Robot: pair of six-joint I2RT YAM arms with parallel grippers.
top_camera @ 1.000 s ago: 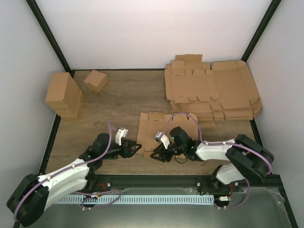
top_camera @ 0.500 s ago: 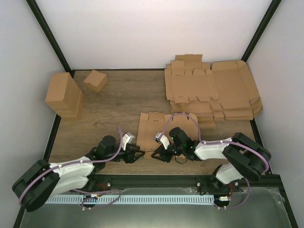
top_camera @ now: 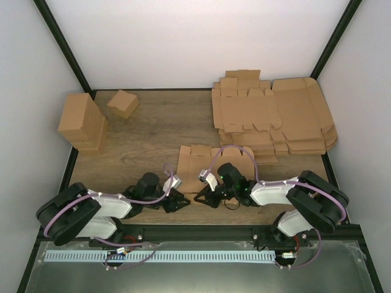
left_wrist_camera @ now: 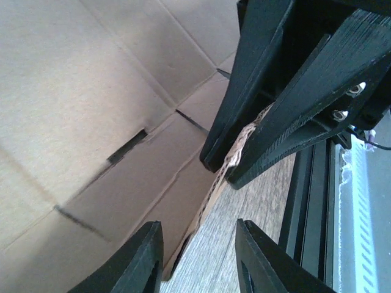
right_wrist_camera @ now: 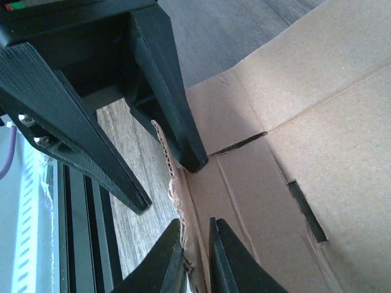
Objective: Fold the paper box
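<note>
- We see the flat brown die-cut cardboard paper box (top_camera: 193, 161) at the near edge of the wood-grain table (top_camera: 146, 128), btw both arms.
- Our right gripper (right_wrist_camera: 195, 231) is nearly closed, pinching its edge.
- Our left gripper (left_wrist_camera: 197, 231) is part-open, straddling the same edge.

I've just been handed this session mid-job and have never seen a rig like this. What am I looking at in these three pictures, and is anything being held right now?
You are looking at two robot arms bolted at the near edge of a wooden table. The wide picture is from a fixed camera above and behind them. The two close-ups come from a camera on each wrist. Just in front of the arms lies the paper box, a brown cut-out sheet not yet folded up. Far right is a stack of larger sheets. Far left are a tall cardboard block and a small folded box. The right fingers are pinched on the sheet's near edge. The left fingers stand apart with that same edge between them, not yet gripping.
</note>
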